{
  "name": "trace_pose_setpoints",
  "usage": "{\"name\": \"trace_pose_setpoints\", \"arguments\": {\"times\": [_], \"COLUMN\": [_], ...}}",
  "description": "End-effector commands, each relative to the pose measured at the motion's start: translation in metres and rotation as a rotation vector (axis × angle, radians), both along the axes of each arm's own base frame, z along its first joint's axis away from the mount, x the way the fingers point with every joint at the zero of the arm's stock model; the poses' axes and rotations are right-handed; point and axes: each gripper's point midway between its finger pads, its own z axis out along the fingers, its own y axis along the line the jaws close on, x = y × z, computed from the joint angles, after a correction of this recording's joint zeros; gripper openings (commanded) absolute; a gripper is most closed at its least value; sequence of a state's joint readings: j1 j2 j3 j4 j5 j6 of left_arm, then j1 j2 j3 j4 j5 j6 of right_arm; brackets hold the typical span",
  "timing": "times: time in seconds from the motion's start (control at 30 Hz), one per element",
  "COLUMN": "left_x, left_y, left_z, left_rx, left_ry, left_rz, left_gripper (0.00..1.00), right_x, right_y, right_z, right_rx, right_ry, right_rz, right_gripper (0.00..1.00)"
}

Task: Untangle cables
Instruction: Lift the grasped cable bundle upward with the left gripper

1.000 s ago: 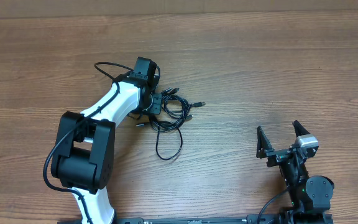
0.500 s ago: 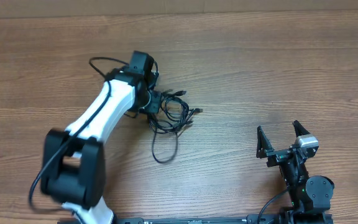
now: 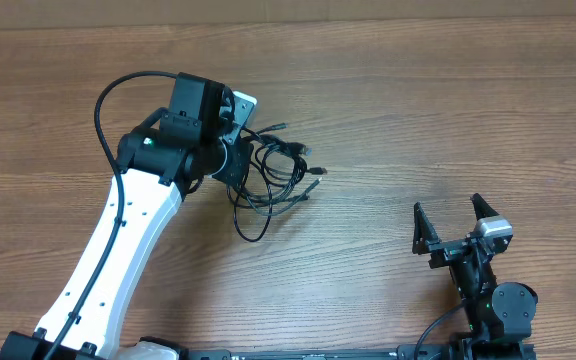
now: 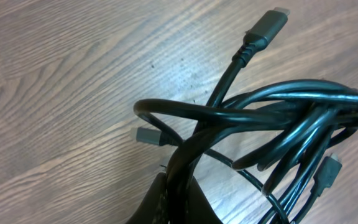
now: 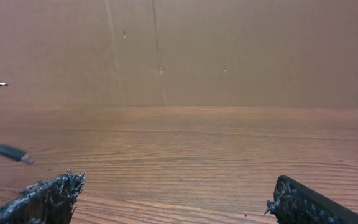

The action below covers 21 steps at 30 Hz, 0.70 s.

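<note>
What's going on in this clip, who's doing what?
The left arm is working on the tangle. The left gripper is closed on a knotted bundle of thin black cables near the middle of the wooden table, with loops and small plug ends spilling out to the side. No cord is separated yet; they are all bunched together. The right gripper sits open near its own base, well away from the bundle and holding nothing.
</note>
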<state>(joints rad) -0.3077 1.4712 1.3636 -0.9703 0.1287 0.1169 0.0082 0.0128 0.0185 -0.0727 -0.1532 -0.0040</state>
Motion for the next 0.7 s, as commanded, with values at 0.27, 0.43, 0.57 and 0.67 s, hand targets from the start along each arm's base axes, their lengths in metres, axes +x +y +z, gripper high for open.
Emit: {"name": "trace_pose_setpoints", "arguments": {"times": [0.27,0.43,0.57,0.67], "left_x": [-0.022,-0.025,-0.026,-0.024], "left_y": [-0.036,-0.044,-0.054,-0.065], "left_z": [0.019,0.022,0.027,0.035], "left_rx": [-0.039,-0.075,-0.127,-0.184], "left_ry": [-0.048,-0.047,-0.059,-0.085], "left_rz": [-0.261,-0.288,-0.315,-0.345], "left_gripper": [0.04,0.04,0.04,0.04], "right_x": [-0.002,-0.018,-0.034,-0.045], "right_y": [0.007,0.039,0.043,0.044], "right_z": [0.013,0.036,0.044,0.053], "right_rx": [0.087,0.237,0.259,0.269], "right_ry": [-0.047,0.001,0.112,0.192], "right_rz": [0.042,0.238,0.254,0.248], "right_gripper": [1.00,1.00,1.00,1.00]}}
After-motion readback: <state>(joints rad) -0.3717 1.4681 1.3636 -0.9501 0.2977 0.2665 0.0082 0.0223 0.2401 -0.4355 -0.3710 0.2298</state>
